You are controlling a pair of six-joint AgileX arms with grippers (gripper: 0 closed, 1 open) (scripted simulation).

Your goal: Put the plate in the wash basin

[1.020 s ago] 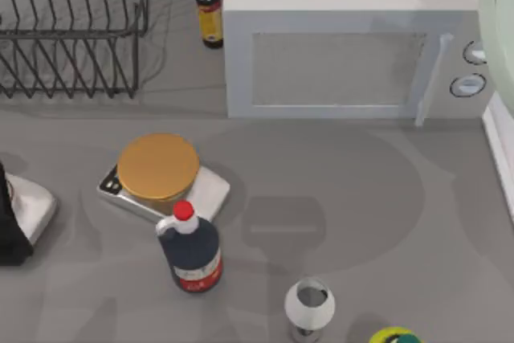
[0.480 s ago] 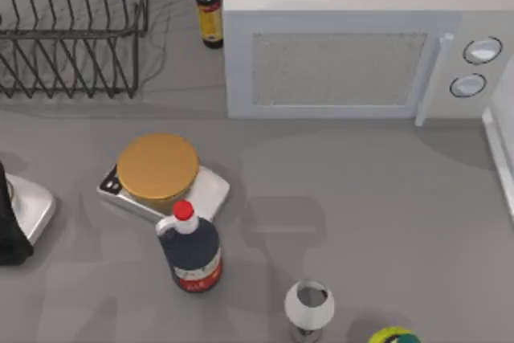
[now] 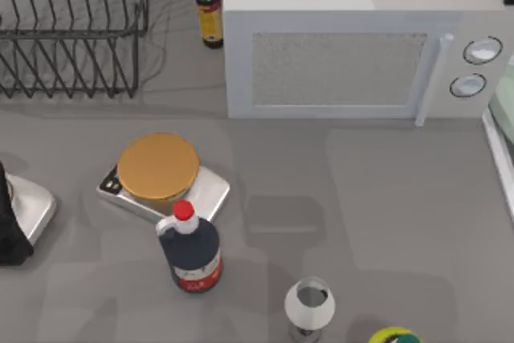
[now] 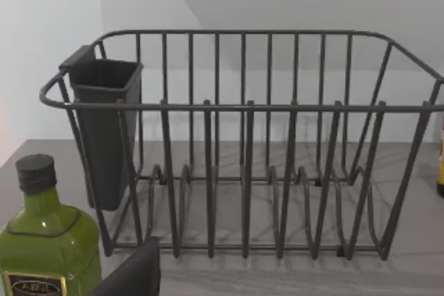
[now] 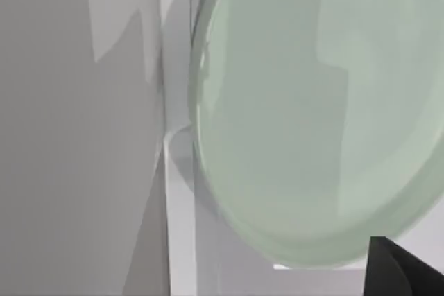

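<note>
Plate (image 5: 312, 116) hangs above wash basin (image 3: 496, 150) rim.

The plate (image 3: 506, 102) is seen at the table's right edge, over the wash basin (image 3: 496, 158), beside the microwave (image 3: 353, 46).

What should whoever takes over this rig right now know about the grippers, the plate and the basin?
Left gripper: parked at the table's left edge, facing the black wire rack; its grip can't be judged.
Right gripper: a dark finger shows at the rim of the large, round, pale mint-green plate; its grip can't be confirmed.
Plate: tilted on edge at the table's right side, by the thin white rim of the wash basin.
Done: plate brought to the basin.
Left: lower it in, release, withdraw.
</note>
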